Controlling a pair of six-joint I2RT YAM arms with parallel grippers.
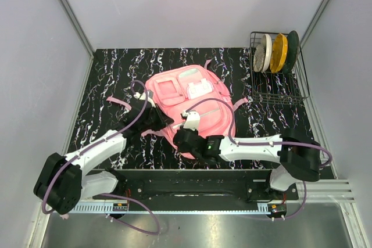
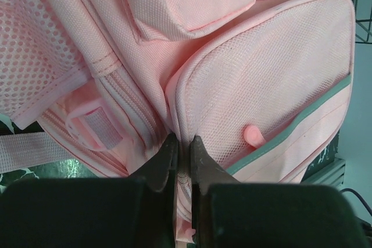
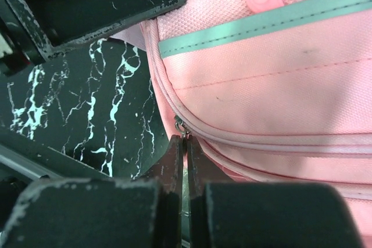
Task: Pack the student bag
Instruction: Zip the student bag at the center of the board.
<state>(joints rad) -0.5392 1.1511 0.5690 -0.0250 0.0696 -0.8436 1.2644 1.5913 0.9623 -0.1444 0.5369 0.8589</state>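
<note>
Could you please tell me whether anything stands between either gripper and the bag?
Nothing visible does. The left gripper is pinched on the edge of the bag, and the right gripper is shut with its tips at the zipper pull; whether it holds the pull is unclear.

No writing could be read; the white label (image 1: pixel 200 89) on the backpack (image 1: pixel 168 92) was too small.

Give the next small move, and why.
Probably: right gripper drags the zipper pull along its track. It looks shut on that pull at the student bag's edge, while the left gripper pinches the bag's seam, bracing the fabric.
</note>
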